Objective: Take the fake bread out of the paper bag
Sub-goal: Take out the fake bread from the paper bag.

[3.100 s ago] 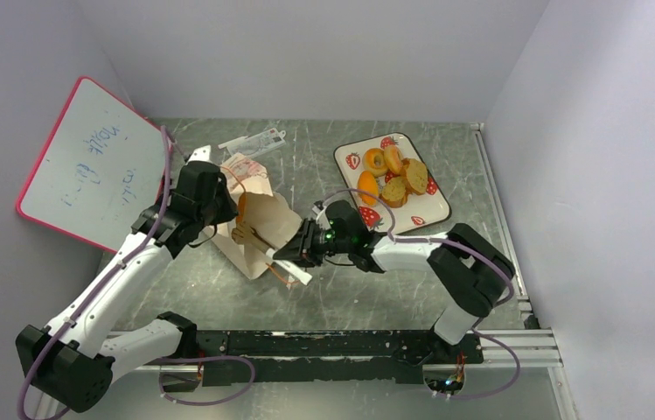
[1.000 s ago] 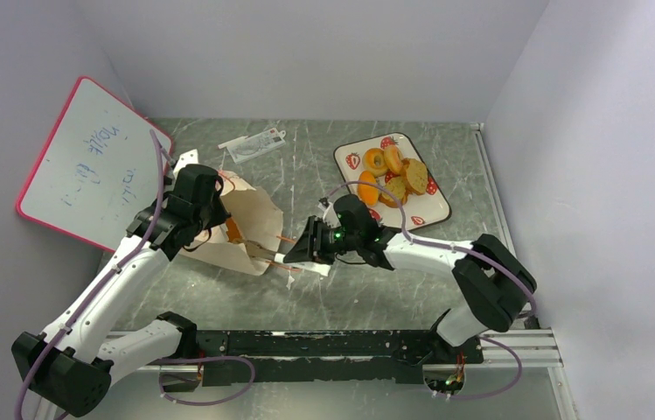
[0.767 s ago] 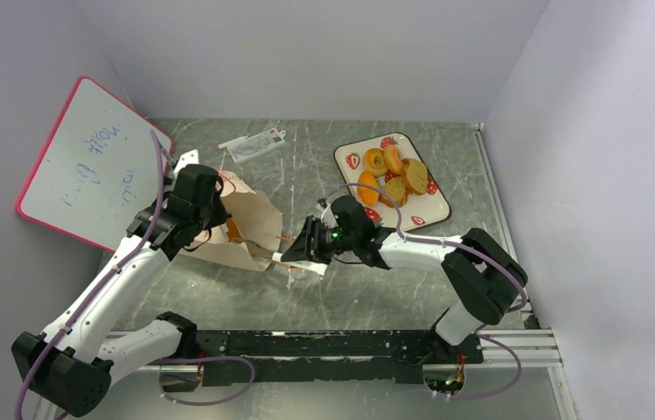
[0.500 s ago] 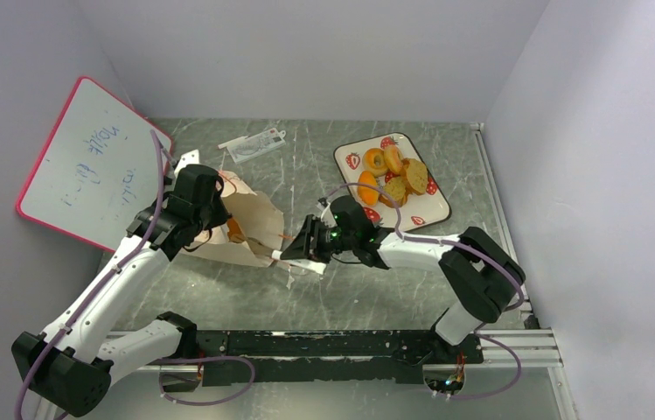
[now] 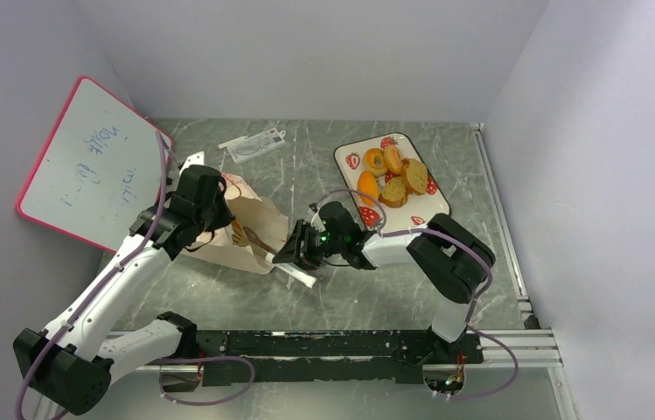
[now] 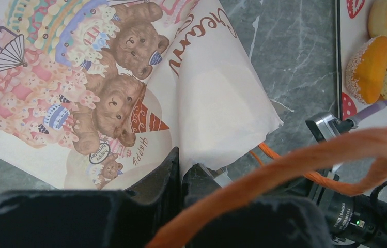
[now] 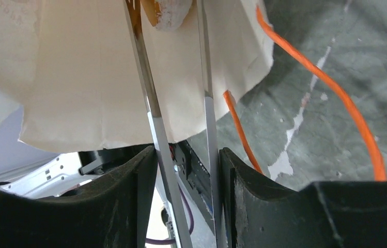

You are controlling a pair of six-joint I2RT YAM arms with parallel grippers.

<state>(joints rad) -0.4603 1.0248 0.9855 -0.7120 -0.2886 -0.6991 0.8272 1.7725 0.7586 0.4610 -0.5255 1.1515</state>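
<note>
Fake bread (image 5: 393,176): we count about six pieces on one strawberry-print tray (image 5: 435,213), right of and beyond the paper bag (image 5: 249,229). Overlap blurs the exact count. One more orange piece (image 7: 166,9) sits inside the bag's mouth. Surface is a grey marbled table (image 5: 350,293), boxed in by pale lilac walls (image 5: 306,52). One bag, lying on its side. One whiteboard (image 5: 87,162) left of the bag, one white tag card (image 5: 254,143) beyond it. Left gripper (image 6: 181,173) is clamped on the bag's paper edge. Right gripper (image 7: 168,41) holds tongs with their two thin arms apart at the bag's mouth, straddling that piece. We can't tell if they touch it.
</note>
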